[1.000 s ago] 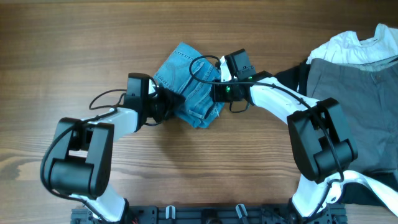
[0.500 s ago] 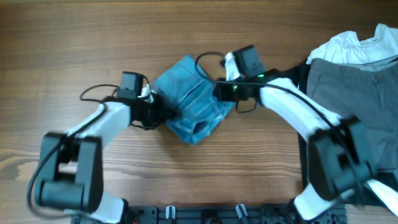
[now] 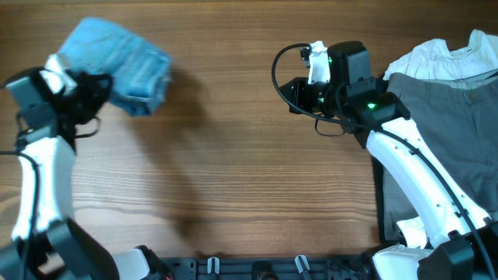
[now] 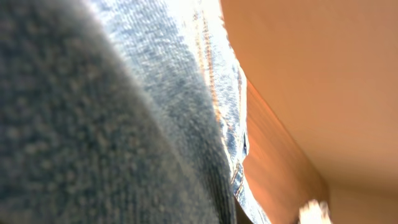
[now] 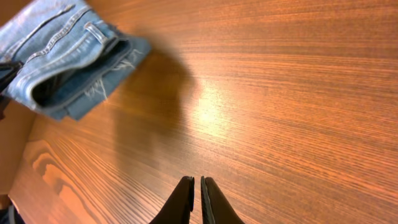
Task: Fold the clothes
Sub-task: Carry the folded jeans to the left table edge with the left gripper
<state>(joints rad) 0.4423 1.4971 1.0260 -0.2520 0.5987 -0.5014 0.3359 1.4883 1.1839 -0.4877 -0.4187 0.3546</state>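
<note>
**A:** Where are the jeans [image 3: 124, 66]?

**B:** At the far left corner of the wooden tabletop [image 3: 233, 179]. They are light-blue denim, bundled into a thick fold. They look lifted, because their shadow falls on the wood to one side of them. The right wrist camera shows a frayed hem and orange stitching on the bundle.

**A:** What holds them?

**B:** The left hand [image 3: 89, 84]. It pinches the bundle from the left-edge side. Its own camera sees blurred denim close to the lens on the left, and brown wood on the right.

**A:** And the right hand [image 3: 299, 93]?

**B:** It hangs over the far half of the tabletop, right of the middle and well apart from the jeans. From its wrist camera, the two dark fingers [image 5: 186, 198] are pressed together with only a thin slit between them. They grip nothing, and bare wood lies below.

**A:** Any other clothes?

**B:** A pile lies along the right edge. Grey trousers [image 3: 451, 132] are on top, and a white top [image 3: 443, 56] sits toward the far right corner. A strip of black cloth [image 3: 380, 194] runs along the pile's left side.
</note>
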